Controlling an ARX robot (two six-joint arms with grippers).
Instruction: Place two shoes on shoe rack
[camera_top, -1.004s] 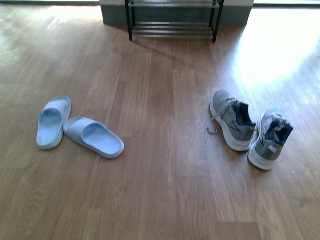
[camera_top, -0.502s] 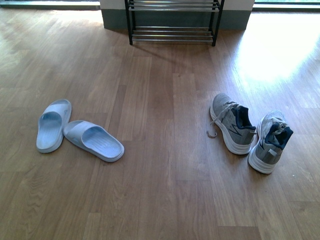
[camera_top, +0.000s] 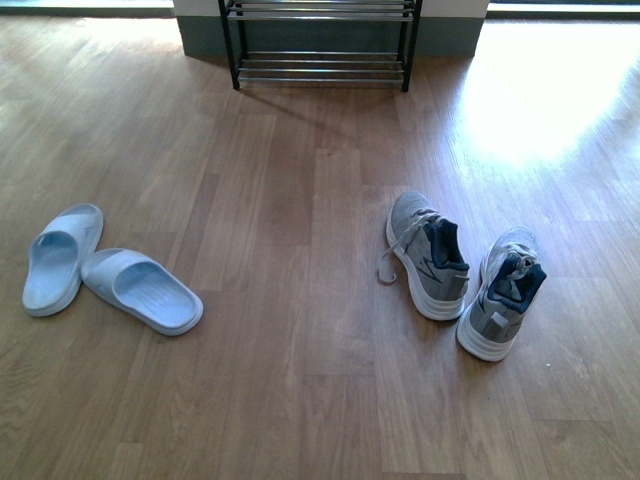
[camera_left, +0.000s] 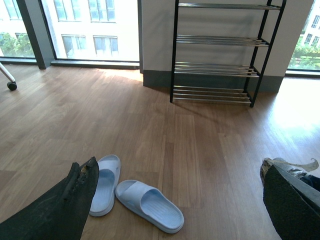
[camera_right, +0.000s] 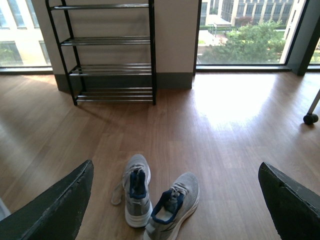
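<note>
Your grey sneakers (camera_top: 428, 255) sit side by side on the wooden floor (camera_top: 300, 200), right of centre, toes towards the shoe rack (camera_top: 320, 60). The pale blue slides (camera_top: 140, 290) lie well apart from them on the left, just beside each other and angled. The rack stands against the far wall (camera_left: 225, 25), well away from both pairs. Your left gripper (camera_left: 177, 167) and right gripper (camera_right: 175, 165) both have their fingers spread wide, holding nothing.
</note>
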